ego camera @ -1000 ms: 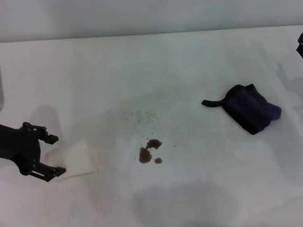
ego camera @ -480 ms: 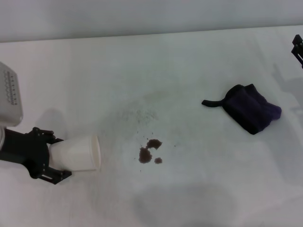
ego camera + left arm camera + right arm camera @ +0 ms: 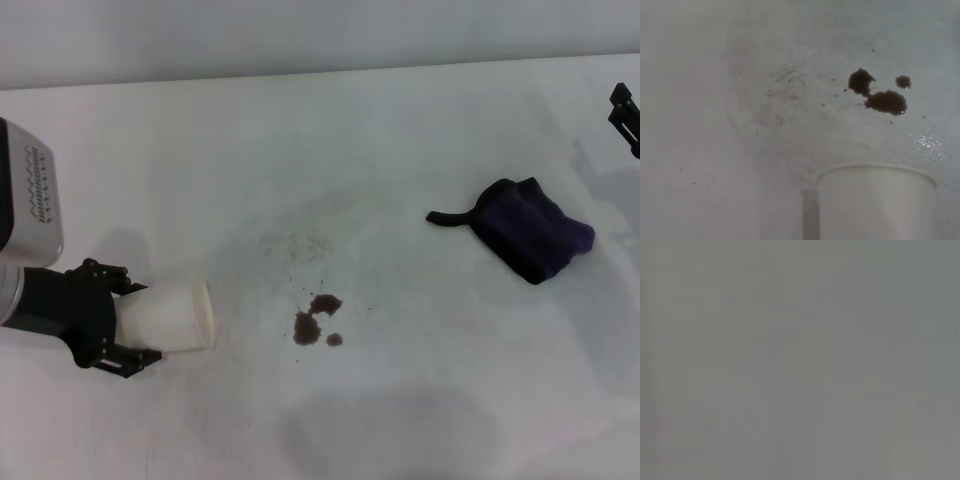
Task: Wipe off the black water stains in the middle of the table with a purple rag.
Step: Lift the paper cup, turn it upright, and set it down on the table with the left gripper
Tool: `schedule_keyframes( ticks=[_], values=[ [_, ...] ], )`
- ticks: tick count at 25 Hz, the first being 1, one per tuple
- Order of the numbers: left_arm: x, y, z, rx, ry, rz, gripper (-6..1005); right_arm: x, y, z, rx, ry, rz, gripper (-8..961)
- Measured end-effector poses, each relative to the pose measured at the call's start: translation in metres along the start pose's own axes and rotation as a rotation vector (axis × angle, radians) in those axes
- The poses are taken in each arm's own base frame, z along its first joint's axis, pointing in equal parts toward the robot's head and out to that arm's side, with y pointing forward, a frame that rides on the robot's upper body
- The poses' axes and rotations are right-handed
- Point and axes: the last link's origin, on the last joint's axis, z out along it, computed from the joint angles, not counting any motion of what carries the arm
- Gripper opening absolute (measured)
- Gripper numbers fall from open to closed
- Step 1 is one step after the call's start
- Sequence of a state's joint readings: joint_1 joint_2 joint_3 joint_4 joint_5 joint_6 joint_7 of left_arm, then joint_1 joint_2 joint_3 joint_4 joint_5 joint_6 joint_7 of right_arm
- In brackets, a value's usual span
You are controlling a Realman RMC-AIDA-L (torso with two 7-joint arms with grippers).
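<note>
Right now my left gripper (image 3: 135, 332) sits low at the left edge of the table (image 3: 400, 130), its black fingers (image 3: 105, 272) clamped around a white paper cup (image 3: 172, 318) that lies on its side, the open mouth turned toward the middle of the tabletop. From the left wrist camera I see the cup's rim (image 3: 875, 170) close in, and beyond it the black water stains (image 3: 879, 92): two joined dark blotches and one smaller spot just beside them, with fine specks and a faint dried smear spread on the white surface near them. In the head view those stains (image 3: 317, 320) lie near the table's centre, to the right of the cup's mouth and apart from it, nothing touching them. The purple rag (image 3: 533, 238) rests well to the right of the stains, a crumpled dark bundle flat on the table, its thin black strap (image 3: 452, 217) trailing out toward the middle. Nothing holds the rag. My right gripper (image 3: 627, 112) only pokes in at the far right edge of the head view, above and beyond the rag and clear of it; I cannot tell whether its fingers are apart or together. The right wrist camera gives me only a flat grey field.
</note>
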State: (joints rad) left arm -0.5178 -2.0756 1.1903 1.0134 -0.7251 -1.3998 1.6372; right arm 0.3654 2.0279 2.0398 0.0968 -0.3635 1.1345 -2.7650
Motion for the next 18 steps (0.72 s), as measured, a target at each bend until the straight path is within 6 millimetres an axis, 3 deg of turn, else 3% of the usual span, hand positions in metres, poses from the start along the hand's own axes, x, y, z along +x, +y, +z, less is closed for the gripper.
schedule_keyframes(
  ticks=[7, 14, 18],
  values=[
    [0.006, -0.001, 0.000, 0.025, 0.068, 0.005, 786, 0.001, 0.000, -0.001, 0.001, 0.003, 0.001, 846],
    [0.011, -0.011, -0.016, 0.172, 0.313, -0.050, 716, 0.000, 0.002, 0.001, -0.009, 0.000, -0.005, 847],
    [0.010, -0.012, -0.012, 0.208, 0.474, -0.148, 689, -0.002, 0.004, 0.003, -0.020, -0.003, -0.009, 847]
  ],
)
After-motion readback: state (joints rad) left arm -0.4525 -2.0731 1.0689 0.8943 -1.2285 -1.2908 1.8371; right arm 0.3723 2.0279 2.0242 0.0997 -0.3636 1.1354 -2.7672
